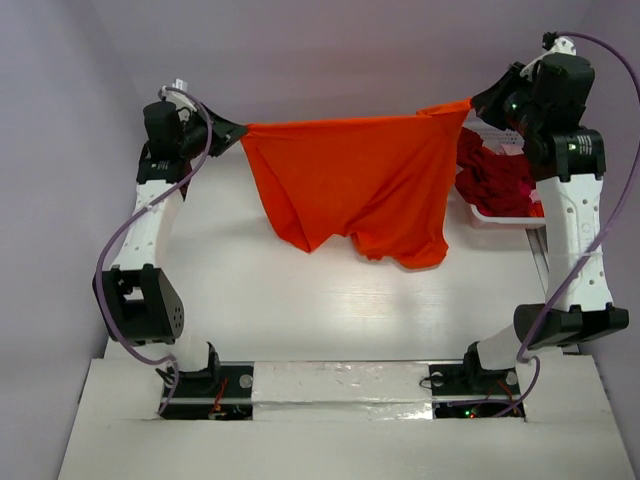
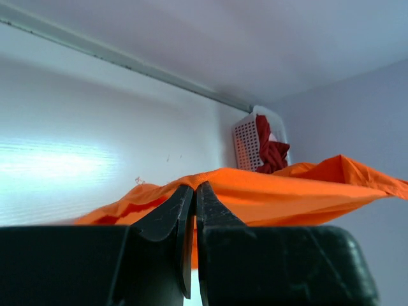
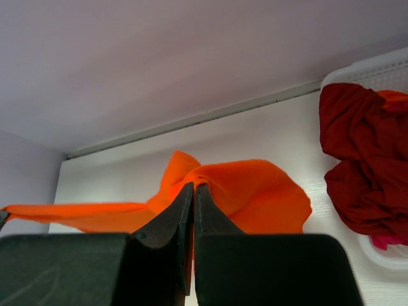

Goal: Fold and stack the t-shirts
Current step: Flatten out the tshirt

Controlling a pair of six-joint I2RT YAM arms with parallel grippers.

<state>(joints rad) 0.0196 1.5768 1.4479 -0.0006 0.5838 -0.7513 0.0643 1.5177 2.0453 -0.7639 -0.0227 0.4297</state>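
Top view. The left arm's base [image 1: 190,382] and the right arm's base [image 1: 470,380] are sitting at the near edge of the white table [image 1: 300,300]. Both arms are reaching up and away. The orange t-shirt [image 1: 355,185] is hanging between them over the far half of the table, its top edge stretching almost straight and rising slightly to the right. The left gripper [image 1: 228,133] is pinching the shirt's left upper corner, and the right gripper [image 1: 480,103] is pinching its right upper corner. Whether the lower edge is touching the table cannot be told. A white basket [image 1: 490,215] is standing at the far right of the table, with a dark red t-shirt [image 1: 495,175] bunching inside it.

Left wrist view. The jaws are closing to a thin slit on a fold of orange cloth. The shirt is running off to the right, with the basket beyond it.

Right wrist view. The jaws are likewise clamping orange cloth, almost meeting. The shirt is trailing off to the left. To the right, the dark red t-shirt is spilling over the basket rim, and a scrap of pink cloth [image 3: 386,241] is showing beneath it.
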